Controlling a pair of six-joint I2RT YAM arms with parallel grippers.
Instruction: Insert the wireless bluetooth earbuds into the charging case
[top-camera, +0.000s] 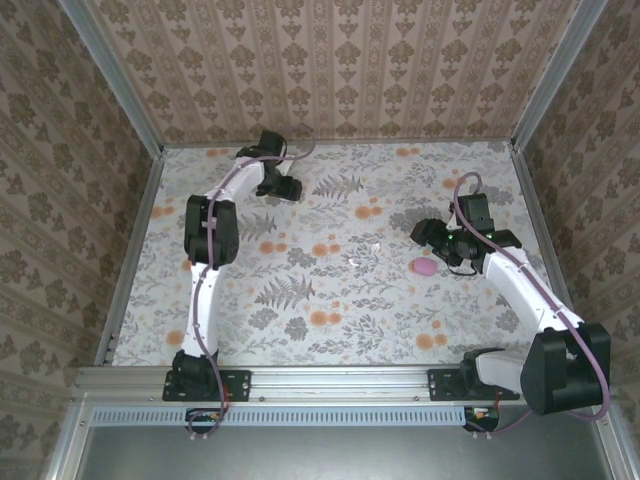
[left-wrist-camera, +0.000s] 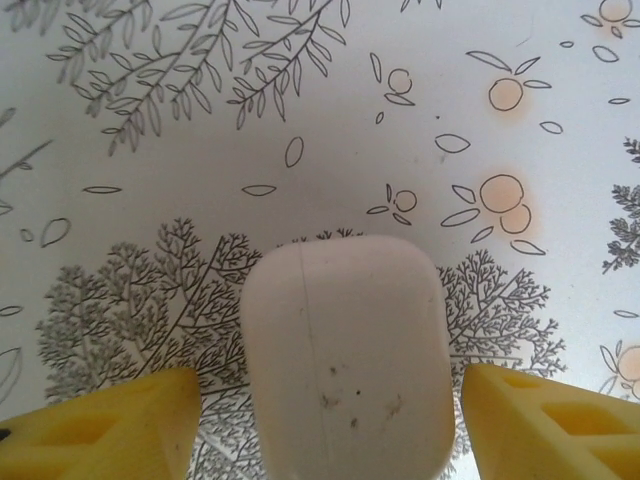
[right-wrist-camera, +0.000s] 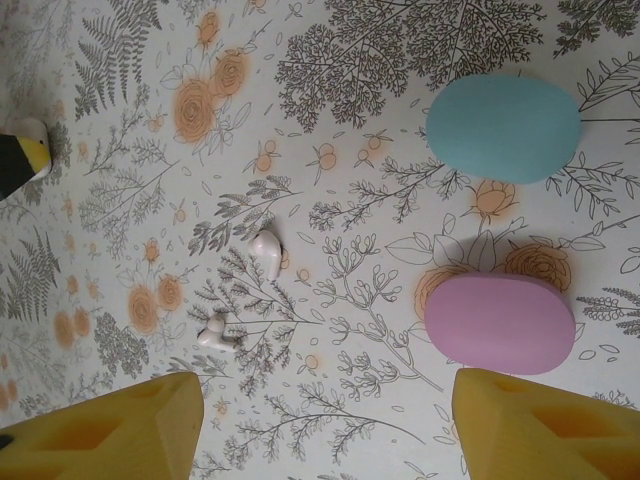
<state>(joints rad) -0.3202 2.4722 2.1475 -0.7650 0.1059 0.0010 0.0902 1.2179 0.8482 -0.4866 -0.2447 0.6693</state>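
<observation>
From above and behind the arm bases, the top camera looks down on the whole tabletop. The left wrist camera faces down, very close over a white case near the back, left of centre. The right wrist camera, higher over the right side, shares the pink case with the top view.

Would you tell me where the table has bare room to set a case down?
The table is bare near the front, between the left arm and the right arm, and in the far middle. Around the right claw it is crowded: pink case, teal case, two white earbuds.
</observation>
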